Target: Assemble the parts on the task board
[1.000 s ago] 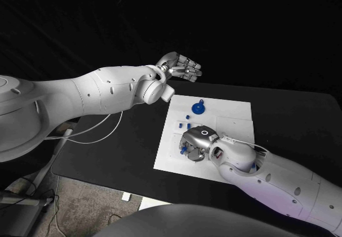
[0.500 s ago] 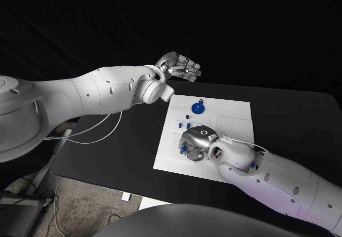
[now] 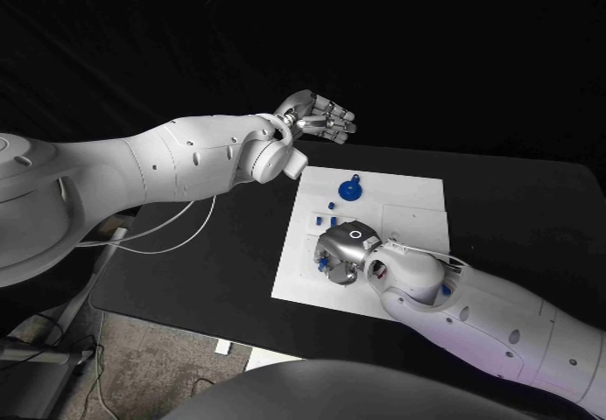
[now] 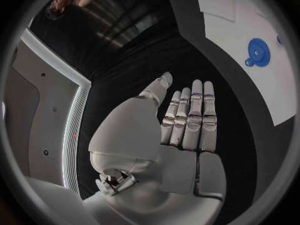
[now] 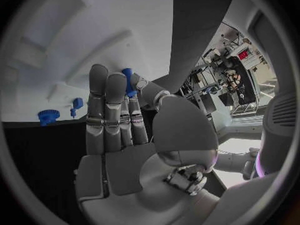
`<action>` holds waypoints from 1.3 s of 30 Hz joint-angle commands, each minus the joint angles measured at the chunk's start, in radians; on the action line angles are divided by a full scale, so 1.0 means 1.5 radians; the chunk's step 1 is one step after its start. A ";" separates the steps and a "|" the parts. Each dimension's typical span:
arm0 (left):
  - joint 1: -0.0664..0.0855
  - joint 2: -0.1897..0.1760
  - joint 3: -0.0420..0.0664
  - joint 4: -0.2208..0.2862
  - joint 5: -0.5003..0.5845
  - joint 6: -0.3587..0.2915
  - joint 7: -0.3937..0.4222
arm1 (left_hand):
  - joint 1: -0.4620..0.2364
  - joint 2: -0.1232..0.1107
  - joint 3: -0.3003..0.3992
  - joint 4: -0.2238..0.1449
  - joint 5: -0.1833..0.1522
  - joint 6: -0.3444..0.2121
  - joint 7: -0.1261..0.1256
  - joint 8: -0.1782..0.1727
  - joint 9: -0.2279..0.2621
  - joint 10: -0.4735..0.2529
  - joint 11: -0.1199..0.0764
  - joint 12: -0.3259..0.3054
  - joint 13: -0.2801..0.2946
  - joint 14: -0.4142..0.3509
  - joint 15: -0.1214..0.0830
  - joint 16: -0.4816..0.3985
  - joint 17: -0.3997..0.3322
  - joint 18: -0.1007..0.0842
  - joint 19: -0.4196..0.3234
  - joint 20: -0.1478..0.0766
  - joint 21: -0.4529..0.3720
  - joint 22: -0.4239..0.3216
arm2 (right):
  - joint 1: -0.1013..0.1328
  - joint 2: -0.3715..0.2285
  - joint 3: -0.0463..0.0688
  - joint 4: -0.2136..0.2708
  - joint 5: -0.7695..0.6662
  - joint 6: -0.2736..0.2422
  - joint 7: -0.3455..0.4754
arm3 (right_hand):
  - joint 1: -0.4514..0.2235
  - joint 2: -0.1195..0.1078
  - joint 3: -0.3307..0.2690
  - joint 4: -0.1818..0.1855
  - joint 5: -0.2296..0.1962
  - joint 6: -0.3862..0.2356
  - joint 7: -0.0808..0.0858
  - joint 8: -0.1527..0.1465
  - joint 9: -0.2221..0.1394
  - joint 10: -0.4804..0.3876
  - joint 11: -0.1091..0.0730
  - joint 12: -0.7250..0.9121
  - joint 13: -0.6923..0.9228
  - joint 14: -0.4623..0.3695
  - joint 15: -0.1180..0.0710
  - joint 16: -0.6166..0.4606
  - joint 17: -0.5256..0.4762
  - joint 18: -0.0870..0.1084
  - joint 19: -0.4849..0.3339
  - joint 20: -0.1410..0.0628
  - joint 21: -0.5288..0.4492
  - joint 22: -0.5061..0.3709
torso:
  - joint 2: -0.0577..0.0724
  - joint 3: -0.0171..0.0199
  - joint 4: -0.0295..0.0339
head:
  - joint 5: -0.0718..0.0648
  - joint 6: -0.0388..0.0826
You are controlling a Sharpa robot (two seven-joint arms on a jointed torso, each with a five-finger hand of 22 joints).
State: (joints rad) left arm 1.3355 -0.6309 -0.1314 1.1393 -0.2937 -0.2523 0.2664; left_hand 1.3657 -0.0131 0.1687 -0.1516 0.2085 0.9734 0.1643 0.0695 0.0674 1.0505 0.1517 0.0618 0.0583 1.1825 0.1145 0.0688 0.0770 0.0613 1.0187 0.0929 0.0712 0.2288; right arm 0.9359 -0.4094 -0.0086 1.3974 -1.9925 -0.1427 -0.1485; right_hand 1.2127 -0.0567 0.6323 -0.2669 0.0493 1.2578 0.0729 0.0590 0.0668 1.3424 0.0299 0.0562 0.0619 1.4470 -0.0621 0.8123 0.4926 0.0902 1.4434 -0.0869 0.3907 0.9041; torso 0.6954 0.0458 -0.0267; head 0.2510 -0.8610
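The right hand (image 3: pixel 343 252) pinches a blue part (image 5: pixel 128 81) directly over the task board (image 3: pixel 411 219); the left hand (image 3: pixel 319 117), empty with fingers extended, hovers near the table's far edge.

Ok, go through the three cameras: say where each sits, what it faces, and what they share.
Head view: on the robot's head, looking down at the task board; both white arms show, the left hand raised beyond the board, the right hand low over it.
Left wrist view: behind the left hand, whose fingers lie straight and hold nothing, facing the board's edge.
Right wrist view: behind the right hand, which pinches a blue part over the board.
Shared: the blue gear-like part appears in all three.
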 commanded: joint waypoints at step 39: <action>0.000 -0.001 0.000 0.000 0.004 0.016 -0.003 | 0.000 0.004 0.000 0.006 0.000 -0.003 -0.001 0.000 0.000 -0.004 -0.002 0.001 0.000 -0.006 0.000 -0.002 0.000 -0.009 0.002 0.000 0.004 -0.004 | -0.004 -0.013 -0.012 0.004 0.048 -0.096 -0.004 | 0.040 -0.067 -0.275 0.050 0.139 -0.158 0.029 0.002 -0.002 -0.186 0.044 0.009 -0.002 -0.013 0.029 -0.003 -0.015 0.032 0.007 0.030 -0.051 -0.035 | 0.000 0.0003 -0.0008 | -0.004 0.001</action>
State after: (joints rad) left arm 1.3355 -0.6325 -0.1315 1.1384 -0.2935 -0.2413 0.2573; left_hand 1.3657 -0.0131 0.1689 -0.1463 0.2085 0.9734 0.1643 0.0695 0.0674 1.0505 0.1517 0.0618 0.0583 1.1824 0.1145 0.0688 0.0770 0.0613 1.0186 0.0928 0.0712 0.2231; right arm 0.9308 -0.4266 -0.0269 1.3976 -1.9345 -0.2358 -0.1525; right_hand 1.2640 -0.1580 0.2209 -0.1973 0.2557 1.0254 0.1182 0.0658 0.0654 1.0684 0.0965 0.0650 0.0587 1.4253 -0.0268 0.8123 0.4715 0.1242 1.4524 -0.0496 0.3205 0.8521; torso 0.6949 0.0463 -0.0279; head 0.2455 -0.8602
